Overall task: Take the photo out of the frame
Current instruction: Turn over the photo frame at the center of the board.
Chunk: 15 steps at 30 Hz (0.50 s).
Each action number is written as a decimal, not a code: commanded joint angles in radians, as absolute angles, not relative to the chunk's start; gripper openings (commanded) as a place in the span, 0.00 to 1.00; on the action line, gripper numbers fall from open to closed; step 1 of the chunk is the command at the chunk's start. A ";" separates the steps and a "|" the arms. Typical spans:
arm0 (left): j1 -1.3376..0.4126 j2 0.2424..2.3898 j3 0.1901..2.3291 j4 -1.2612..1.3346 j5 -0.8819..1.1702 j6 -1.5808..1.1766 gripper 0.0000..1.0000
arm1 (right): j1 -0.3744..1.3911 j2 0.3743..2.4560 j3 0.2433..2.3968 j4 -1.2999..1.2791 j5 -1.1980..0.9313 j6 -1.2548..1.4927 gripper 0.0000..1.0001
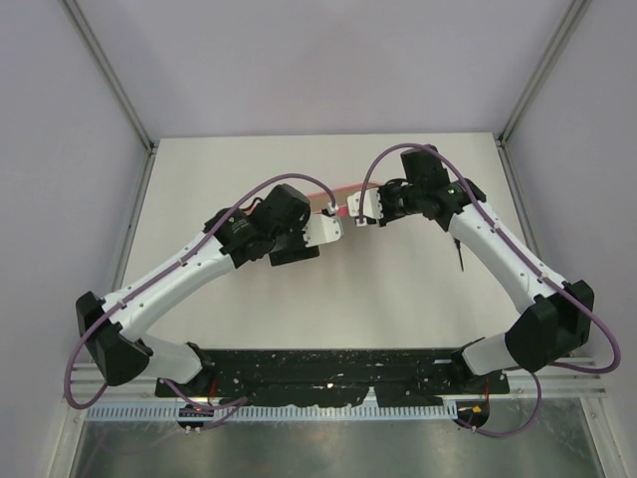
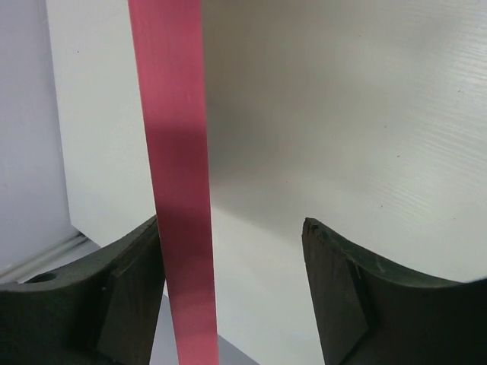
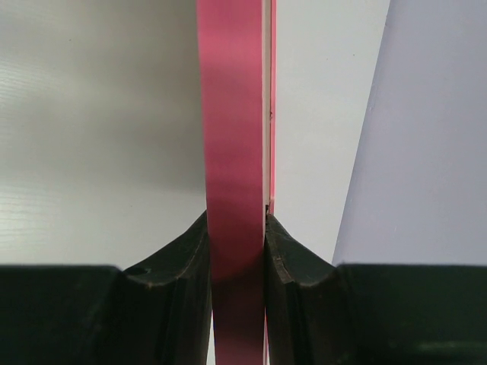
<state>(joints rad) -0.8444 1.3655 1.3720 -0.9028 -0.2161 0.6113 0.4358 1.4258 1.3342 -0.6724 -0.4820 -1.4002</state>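
The frame [image 1: 343, 189] is held on edge above the table, between the two arms. In the right wrist view its bright-pink edge [image 3: 232, 152] runs straight up between the fingers, and my right gripper [image 3: 236, 236] is shut on it. A thin pale layer [image 3: 267, 114] lies along the edge's right side. In the left wrist view my left gripper [image 2: 232, 251] is open, with the pink edge [image 2: 179, 190] lying against its left finger [image 2: 129, 304] and a wide gap to the other finger. The photo is hidden. From above, the left gripper [image 1: 334, 217] and the right gripper [image 1: 356, 207] nearly meet.
The white table [image 1: 398, 299] lies under both arms. Pale walls with metal posts [image 1: 114, 90] close in the back and sides. The arm bases sit on a black plate [image 1: 328, 368] at the near edge.
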 commanded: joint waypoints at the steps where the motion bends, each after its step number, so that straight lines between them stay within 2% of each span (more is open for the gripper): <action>1: -0.856 1.399 1.436 -0.936 -0.202 0.649 0.68 | 0.433 1.413 1.402 -0.735 -0.577 -1.384 0.08; 4: -0.862 1.430 1.471 -0.960 -0.210 0.657 0.54 | 0.431 1.411 1.417 -0.767 -0.589 -1.391 0.08; 6: -0.867 1.450 1.494 -0.985 -0.222 0.661 0.40 | 0.430 1.414 1.425 -0.782 -0.592 -1.394 0.08; 8: -0.877 1.474 1.520 -1.009 -0.242 0.667 0.38 | 0.430 1.417 1.434 -0.795 -0.594 -1.396 0.08; 11: -0.890 1.512 1.543 -1.045 -0.278 0.670 0.42 | 0.430 1.419 1.447 -0.810 -0.600 -1.399 0.08; 13: -0.897 1.529 1.545 -1.054 -0.299 0.672 0.39 | 0.430 1.419 1.454 -0.824 -0.606 -1.402 0.08; 15: -0.903 1.540 1.545 -1.058 -0.311 0.675 0.32 | 0.430 1.417 1.459 -0.837 -0.609 -1.405 0.08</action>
<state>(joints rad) -0.8814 1.5070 1.5196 -1.0061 -0.2726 0.6598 0.4210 1.4277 1.3895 -0.8082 -0.5259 -1.4250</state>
